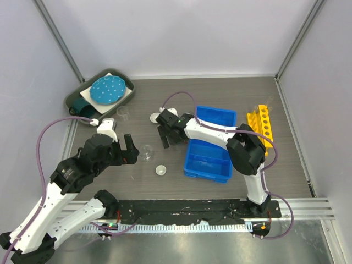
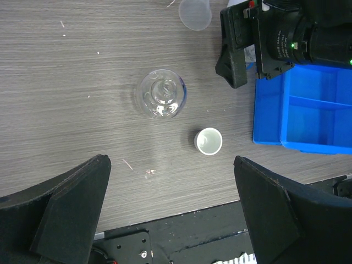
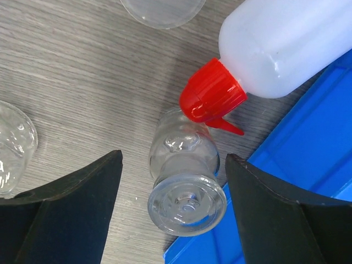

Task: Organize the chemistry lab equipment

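My right gripper (image 3: pixel 174 158) is open, low over the table. A small clear glass flask (image 3: pixel 184 176) stands upright between its fingers, against the edge of the blue divided bin (image 3: pixel 308 165). The translucent red-capped bottle (image 3: pixel 275 44) lies just beyond the flask. My left gripper (image 2: pixel 170 160) is open and empty above the table. Ahead of it stand a round clear flask (image 2: pixel 160 94) and a small white dish (image 2: pixel 208 141). In the top view the left gripper (image 1: pixel 127 149) is beside the round flask (image 1: pixel 146 153), and the right gripper (image 1: pixel 169 138) is left of the bin (image 1: pixel 210 144).
The yellow holed rack (image 1: pixel 261 124) stands right of the bin. A small beaker (image 1: pixel 123 113) and a white dish (image 1: pixel 155 117) sit further back. The dark green tray (image 1: pixel 75 98) with the dotted teal disc is at the back left. The black base rail runs along the near edge.
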